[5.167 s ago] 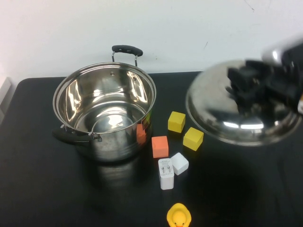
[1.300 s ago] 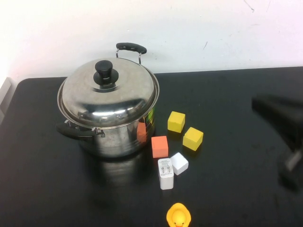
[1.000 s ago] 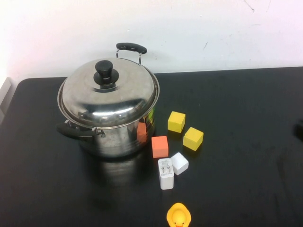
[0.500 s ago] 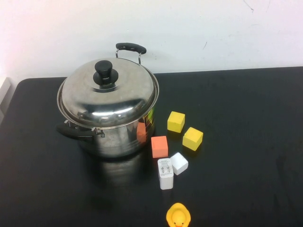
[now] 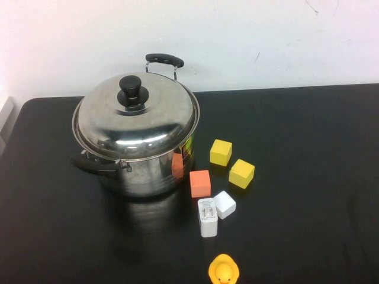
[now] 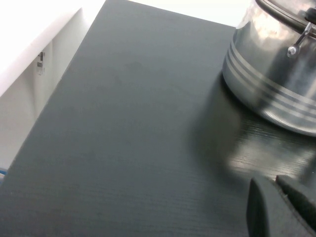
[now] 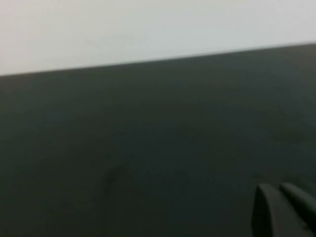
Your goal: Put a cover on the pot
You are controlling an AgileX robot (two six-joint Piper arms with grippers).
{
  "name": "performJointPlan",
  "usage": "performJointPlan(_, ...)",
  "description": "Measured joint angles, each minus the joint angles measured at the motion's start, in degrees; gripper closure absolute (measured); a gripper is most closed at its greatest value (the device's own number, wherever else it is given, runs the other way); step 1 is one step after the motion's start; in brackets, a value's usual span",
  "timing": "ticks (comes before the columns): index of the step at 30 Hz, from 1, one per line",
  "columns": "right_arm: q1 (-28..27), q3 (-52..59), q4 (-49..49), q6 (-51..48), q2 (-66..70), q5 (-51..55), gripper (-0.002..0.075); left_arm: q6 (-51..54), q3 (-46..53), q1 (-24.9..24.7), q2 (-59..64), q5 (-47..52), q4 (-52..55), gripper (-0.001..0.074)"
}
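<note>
The large shiny steel pot (image 5: 148, 171) stands at the table's back left with two black side handles. The domed steel lid (image 5: 137, 121) with its black knob (image 5: 131, 92) sits on the pot's rim. The pot's lower wall also shows in the left wrist view (image 6: 269, 84). My left gripper (image 6: 274, 193) is shut and empty, high over the table beside the pot. My right gripper (image 7: 277, 194) is shut and empty over bare black table. Neither arm shows in the high view.
Two yellow blocks (image 5: 221, 152) (image 5: 241, 173), an orange block (image 5: 200, 183), a small white cube (image 5: 224, 204) and a white charger (image 5: 208, 217) lie right of the pot. A yellow rubber duck (image 5: 224, 271) sits at the front edge. A white wall stands behind.
The lid, earlier held by my right gripper at the right, now rests on the pot. My right arm drew back out of the high view. It is still moving.
</note>
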Motion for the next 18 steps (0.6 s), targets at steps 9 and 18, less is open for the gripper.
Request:
performJointPlan(9,0.3,3.6,-4.2,7.9,-0.8,0.9,0.0728,0.0,0.0,0.0,0.0,0.0,0.0,0.0737)
performJointPlan(18,3.6,3.6,-4.7,11.5,-0.8,1.9,0.0728,0.0,0.0,0.0,0.0,0.0,0.0,0.0737)
